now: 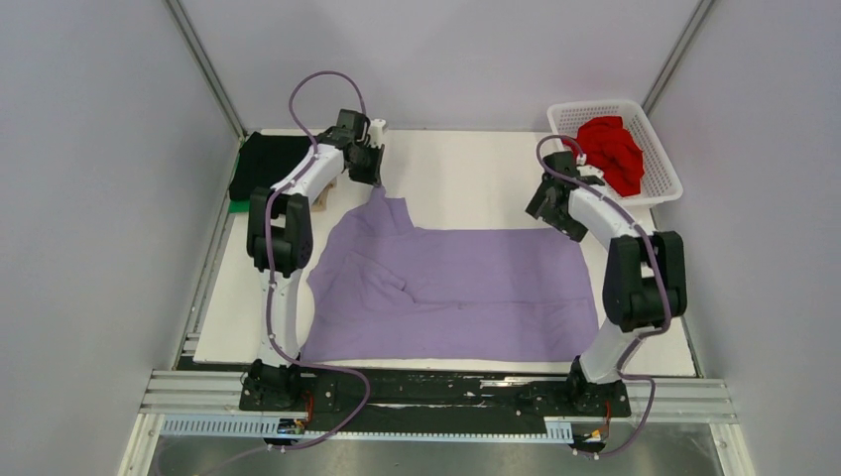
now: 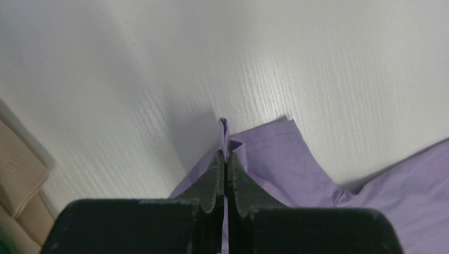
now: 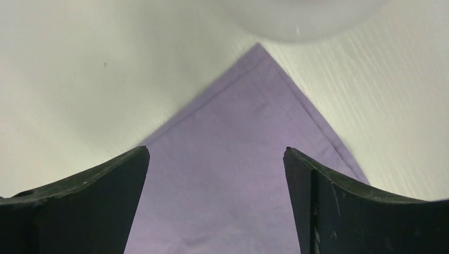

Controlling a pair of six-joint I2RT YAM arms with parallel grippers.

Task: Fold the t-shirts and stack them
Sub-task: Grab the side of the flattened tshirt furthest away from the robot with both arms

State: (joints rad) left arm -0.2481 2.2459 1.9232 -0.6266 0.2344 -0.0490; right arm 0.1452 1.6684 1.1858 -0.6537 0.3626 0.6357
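Observation:
The lavender t-shirt [image 1: 456,293] lies spread over the middle of the white table. My left gripper [image 1: 375,181] is shut on its far left sleeve edge [image 2: 265,153] and holds that part a little above the table; a pinch of cloth sticks out past the fingertips. My right gripper [image 1: 551,220] is open over the shirt's far right corner [image 3: 254,106], its fingers apart above the cloth. The red t-shirt [image 1: 612,151] lies crumpled in the white basket [image 1: 662,177]. The black t-shirt [image 1: 263,164] lies folded at the far left, with a bit of green [image 1: 238,206] under its near edge.
The basket stands at the table's far right corner. A beige object [image 2: 16,180] lies by the black shirt, near my left arm. Grey walls close in on both sides and the back. A metal rail runs along the near edge.

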